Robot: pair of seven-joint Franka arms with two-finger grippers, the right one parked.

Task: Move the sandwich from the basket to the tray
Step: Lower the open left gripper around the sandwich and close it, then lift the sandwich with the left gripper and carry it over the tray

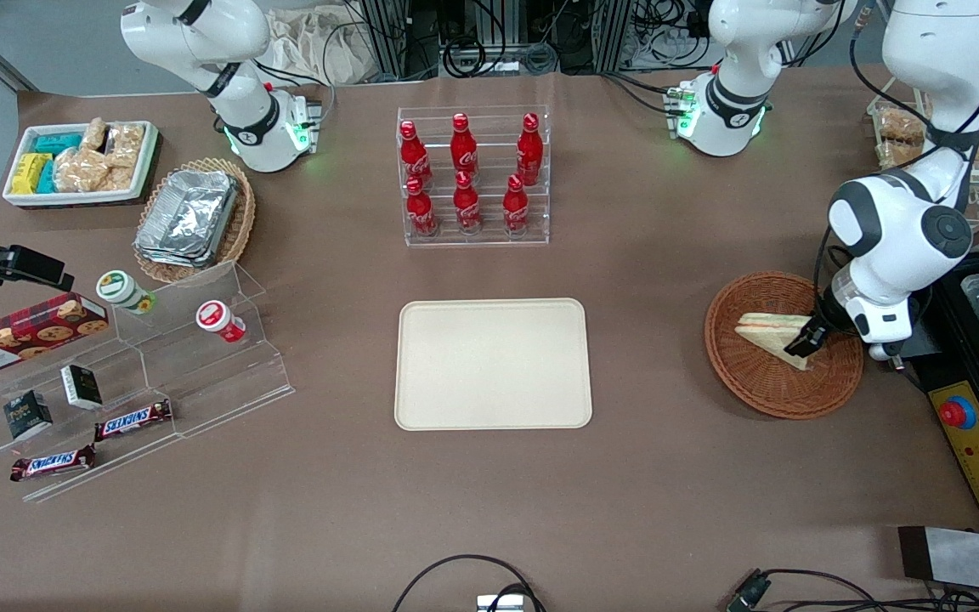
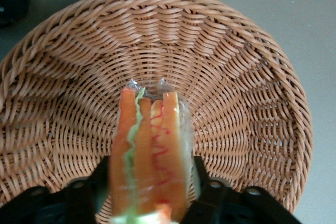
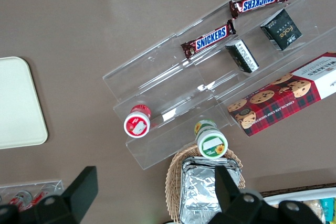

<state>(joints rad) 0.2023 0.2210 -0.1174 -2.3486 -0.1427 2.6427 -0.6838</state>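
Claw (image 1: 806,340) first: it sits low in the basket (image 1: 744,387) at the working arm's end of the worktop (image 1: 489,510), and its two fingers (image 2: 79,195) press against either face of the sandwich (image 1: 772,337), so it is clamped on the wedge. The wrist view shows the orange and green filling edge standing upright between the black fingers, with the wicker weave underneath; whether the sandwich is already clear of the basket floor cannot be told.

By my reading the grasp step is done and the carry is next. That calls for a straight lift clear of the basket's rim, then a sweep toward the middle of the worktop to the tray (image 1: 494,363), which lies bare and well apart from the basket, and a low release so the wrapped wedge does not tip or slide.

Counting across the front view from its left edge: one white bin of snack packets (image 1: 80,163), one cookie box (image 1: 24,334), two Snickers bars (image 1: 132,419), one oval basket with foil containers (image 1: 194,219), six red bottles (image 1: 466,174) in a clear rack, one tray, one round basket, one sandwich.
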